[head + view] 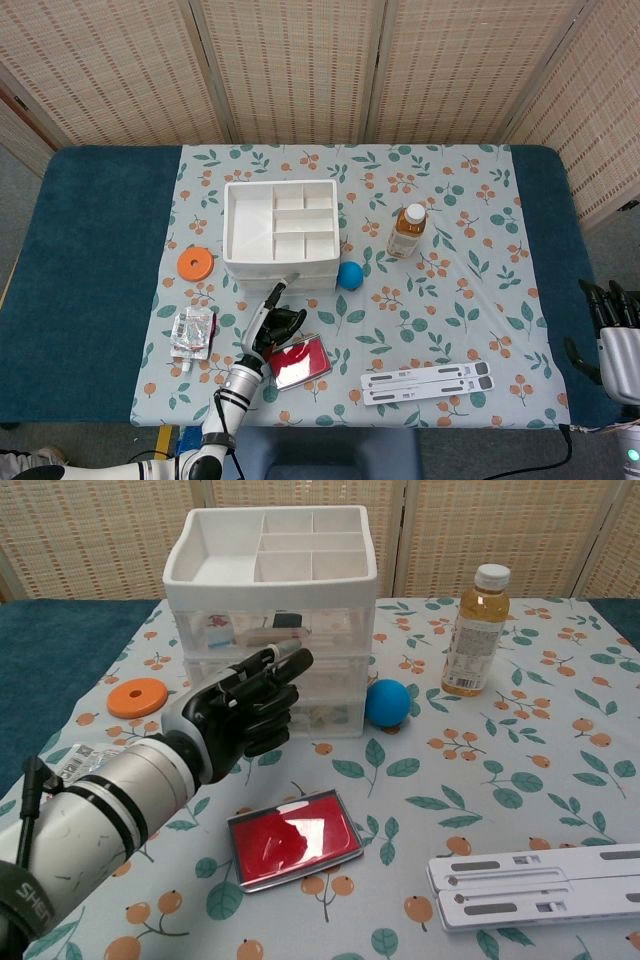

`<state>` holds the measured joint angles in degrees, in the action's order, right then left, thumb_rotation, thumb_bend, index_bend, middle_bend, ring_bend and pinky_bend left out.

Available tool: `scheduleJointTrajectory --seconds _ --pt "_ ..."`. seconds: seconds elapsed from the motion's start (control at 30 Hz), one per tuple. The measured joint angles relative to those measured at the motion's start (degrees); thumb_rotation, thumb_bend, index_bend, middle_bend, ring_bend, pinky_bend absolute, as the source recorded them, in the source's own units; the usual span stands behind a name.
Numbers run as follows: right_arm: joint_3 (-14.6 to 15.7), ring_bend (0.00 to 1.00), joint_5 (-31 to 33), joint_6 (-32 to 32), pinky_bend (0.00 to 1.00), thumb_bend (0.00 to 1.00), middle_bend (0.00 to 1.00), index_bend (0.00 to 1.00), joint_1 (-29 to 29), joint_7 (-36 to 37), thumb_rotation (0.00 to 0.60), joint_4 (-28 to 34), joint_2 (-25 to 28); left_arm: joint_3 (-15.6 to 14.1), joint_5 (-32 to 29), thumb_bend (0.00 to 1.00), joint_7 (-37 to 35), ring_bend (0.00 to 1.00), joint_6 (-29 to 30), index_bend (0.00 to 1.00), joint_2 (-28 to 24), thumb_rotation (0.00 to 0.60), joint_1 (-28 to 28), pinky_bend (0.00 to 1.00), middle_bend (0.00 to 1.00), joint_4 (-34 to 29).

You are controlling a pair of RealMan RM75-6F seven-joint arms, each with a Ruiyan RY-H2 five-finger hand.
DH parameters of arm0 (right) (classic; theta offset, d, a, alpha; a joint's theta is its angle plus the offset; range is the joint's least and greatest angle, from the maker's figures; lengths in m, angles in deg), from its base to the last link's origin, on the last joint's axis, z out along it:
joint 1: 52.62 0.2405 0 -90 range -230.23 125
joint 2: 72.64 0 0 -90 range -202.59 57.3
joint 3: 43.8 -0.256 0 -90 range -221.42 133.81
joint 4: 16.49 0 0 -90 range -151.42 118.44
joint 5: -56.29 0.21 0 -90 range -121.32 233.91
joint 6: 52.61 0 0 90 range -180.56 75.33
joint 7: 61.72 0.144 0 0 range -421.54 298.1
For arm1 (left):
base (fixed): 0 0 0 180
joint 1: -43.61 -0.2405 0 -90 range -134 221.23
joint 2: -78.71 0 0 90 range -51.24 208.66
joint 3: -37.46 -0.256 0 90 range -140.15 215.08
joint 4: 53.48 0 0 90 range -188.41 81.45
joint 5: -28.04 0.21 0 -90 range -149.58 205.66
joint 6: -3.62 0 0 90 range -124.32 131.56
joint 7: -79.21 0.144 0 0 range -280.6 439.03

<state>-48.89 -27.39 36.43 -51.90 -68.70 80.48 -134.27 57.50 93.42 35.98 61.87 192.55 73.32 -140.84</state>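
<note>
Drawer organizer [270, 600] sits right ahead of your left hand [240, 712]; fingertips [290, 665] reach its middle drawer front, contact unclear. That hand is open, fingers extended and close together, holding nothing. White stand [535, 885] lies well off to its right. Red case [293, 840] lies just below the hand. Bottle [474, 630] stands far right of it, blue ball [387, 702] near right, orange disc [137, 697] near left. Your right hand [612, 325] is off the table edge, fingers up, holding nothing.

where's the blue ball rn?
Head view: blue ball sits on the cloth at the drawer unit's front-right corner, between it and the juice bottle.
</note>
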Motion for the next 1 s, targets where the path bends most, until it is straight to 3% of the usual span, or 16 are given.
scheduleJointTrajectory --seconds 0.73,1.0 --pt "-0.1 0.06 0.6 -0.2 0.11 0.36 0.14 0.03 -0.2 -0.1 0.600 -0.1 -0.2 3.4 -2.2 0.32 -1.7 1.00 -2.2 0.18 0.3 0.600 -0.4 1.00 0.95 -0.8" --pt "-0.1 0.06 0.9 0.0 0.11 0.37 0.14 0.03 -0.5 0.3 0.600 -0.3 -0.2 5.8 -4.1 0.32 -0.8 1.00 -4.0 0.19 0.4 0.600 1.2 1.00 0.95 -0.3"
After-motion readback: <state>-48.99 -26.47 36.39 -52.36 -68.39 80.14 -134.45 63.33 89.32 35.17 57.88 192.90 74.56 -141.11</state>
